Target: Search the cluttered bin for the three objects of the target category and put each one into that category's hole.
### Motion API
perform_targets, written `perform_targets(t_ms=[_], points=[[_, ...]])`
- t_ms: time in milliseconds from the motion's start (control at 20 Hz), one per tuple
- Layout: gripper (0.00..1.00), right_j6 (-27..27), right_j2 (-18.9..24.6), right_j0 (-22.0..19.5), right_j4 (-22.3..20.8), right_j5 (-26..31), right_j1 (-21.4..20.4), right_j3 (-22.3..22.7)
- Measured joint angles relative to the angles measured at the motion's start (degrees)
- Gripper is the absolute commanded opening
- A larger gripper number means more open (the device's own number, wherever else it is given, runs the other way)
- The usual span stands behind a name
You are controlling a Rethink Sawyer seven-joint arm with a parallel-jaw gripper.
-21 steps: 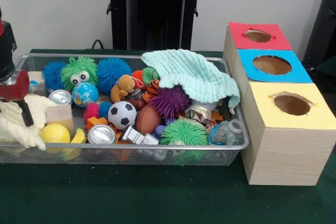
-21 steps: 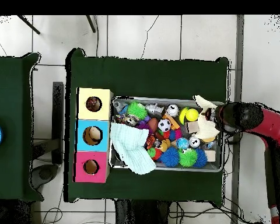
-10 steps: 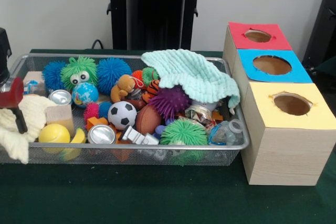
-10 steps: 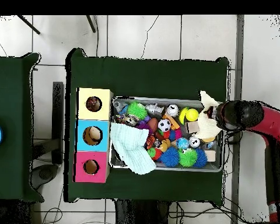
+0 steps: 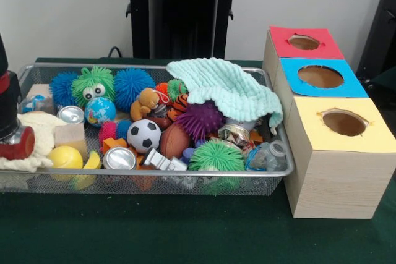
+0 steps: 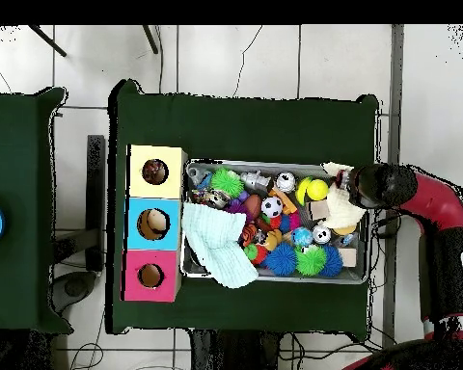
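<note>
Bin [image 5: 154, 174] on green table [image 5: 185, 233], packed with toys: 2 cans [image 5: 119, 158], soccer ball [image 5: 143, 135], spiky balls [image 5: 216, 155], mint cloth [image 5: 226, 89] draped at the box end. My gripper [image 5: 15, 143] sits at the bin's opposite end against a cream cloth [image 5: 38, 129]; grip unclear, can't tell. Beside the bin, 3 hole boxes: yellow [image 5: 343, 122], blue [image 5: 320, 76], red [image 5: 304, 42].

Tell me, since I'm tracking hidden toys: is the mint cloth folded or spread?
Spread. The mint cloth drapes loosely over toys at the wire bin's end nearest the boxes, one corner hanging over the rim.
</note>
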Motion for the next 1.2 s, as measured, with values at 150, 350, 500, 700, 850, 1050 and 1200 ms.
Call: perform_targets(t_ms=[150, 350, 500, 700, 850, 1050, 1200], points=[[1.00, 0.0, 0.0, 0.0, 0.0, 0.1, 0.0, 0.0], [0.00, 0.0, 0.0, 0.1, -0.1, 0.1, 0.1, 0.0], [0.00, 0.0, 0.0, 0.2, -0.2, 0.1, 0.2, 0.0], [0.00, 0.0, -0.1, 0.3, -0.2, 0.1, 0.1, 0.0], [0.00, 0.0, -0.5, 0.7, -0.4, 0.0, -0.2, 0.1], [0.00, 0.0, -1.1, 1.3, -0.5, 0.0, -0.9, 0.5], [0.00, 0.0, -1.4, 1.8, -0.5, 0.0, -1.7, 1.1]])
